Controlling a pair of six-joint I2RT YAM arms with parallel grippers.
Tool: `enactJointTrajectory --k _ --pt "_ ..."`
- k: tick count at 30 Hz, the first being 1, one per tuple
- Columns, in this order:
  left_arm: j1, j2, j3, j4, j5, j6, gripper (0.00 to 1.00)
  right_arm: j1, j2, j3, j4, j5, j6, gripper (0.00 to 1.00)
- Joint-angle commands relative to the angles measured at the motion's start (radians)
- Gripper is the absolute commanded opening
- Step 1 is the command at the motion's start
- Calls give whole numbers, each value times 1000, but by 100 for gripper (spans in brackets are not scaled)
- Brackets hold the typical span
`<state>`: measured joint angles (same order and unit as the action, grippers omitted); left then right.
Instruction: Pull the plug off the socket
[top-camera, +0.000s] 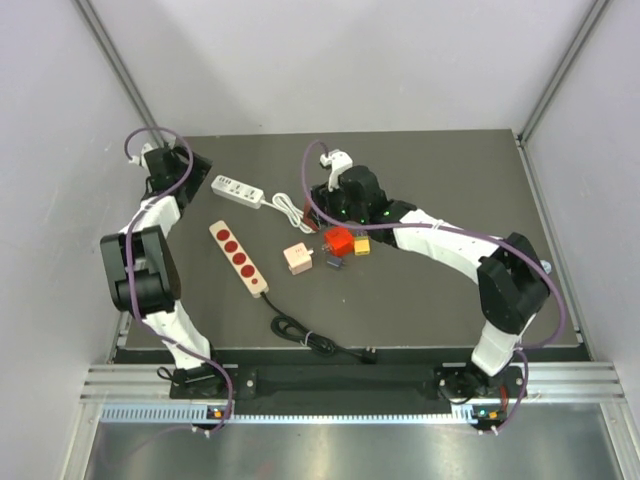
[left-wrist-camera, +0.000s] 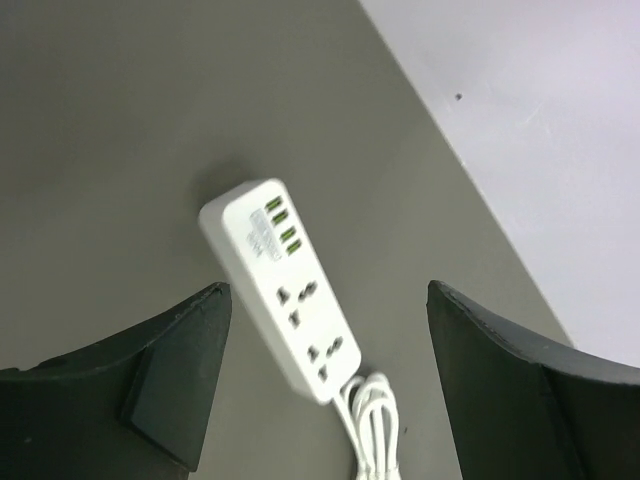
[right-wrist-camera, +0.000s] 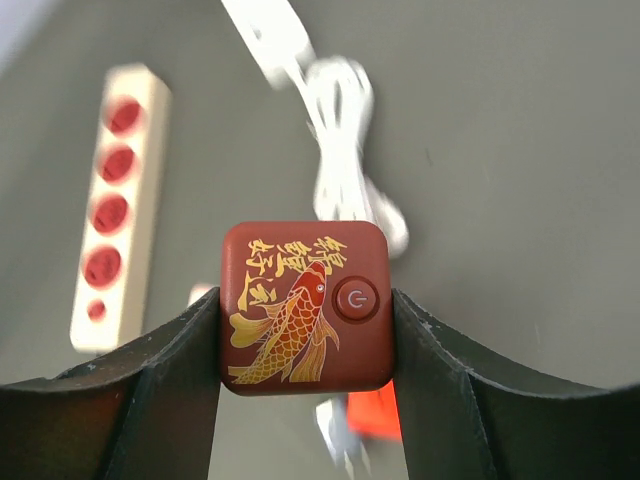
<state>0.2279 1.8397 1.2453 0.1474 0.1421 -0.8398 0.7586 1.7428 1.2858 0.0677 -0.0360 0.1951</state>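
Left gripper (left-wrist-camera: 325, 295) released, jaws wide above white rectangular power strip (left-wrist-camera: 285, 285); strip's long axis runs diagonal, near dark grey table (top-camera: 450, 300) far-left edge. Right gripper (right-wrist-camera: 305, 300) clenched on red koi-printed cube socket (right-wrist-camera: 300, 340); free tabletop to its right.

The white oblong plastic power strip (left-wrist-camera: 285, 290) looks smooth and glossy. The red square plastic adapter (right-wrist-camera: 305, 308) with a gold fish print has a satin sheen. The dark grey table (left-wrist-camera: 120, 120) is matt.

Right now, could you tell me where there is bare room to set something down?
Bare dark mat lies between the black cable and the right arm, and along the far-right edge. Crowded: around the beige red-socket strip, pink cube adapter, red cube socket and white power strip.
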Motion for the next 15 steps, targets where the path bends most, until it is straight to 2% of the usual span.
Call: enactJointTrajectory --k 1,3,7,11,15 --pt "-2 -109 14 -222 -58 77 84 -25 -91 101 -354 96 107 0" --pt "-18 -167 11 -305 -64 90 83 -63 -133 89 -442 82 158 0" --pt "-84 -290 -36 -365 -55 84 83 -143 -232 7 -505 -3 193 0" --pt "-255 -362 -72 -442 -64 90 83 -240 -238 40 -690 -44 135 0" --pt "-377 -436 -115 -477 -39 100 83 -306 -217 85 -793 -85 63 0"
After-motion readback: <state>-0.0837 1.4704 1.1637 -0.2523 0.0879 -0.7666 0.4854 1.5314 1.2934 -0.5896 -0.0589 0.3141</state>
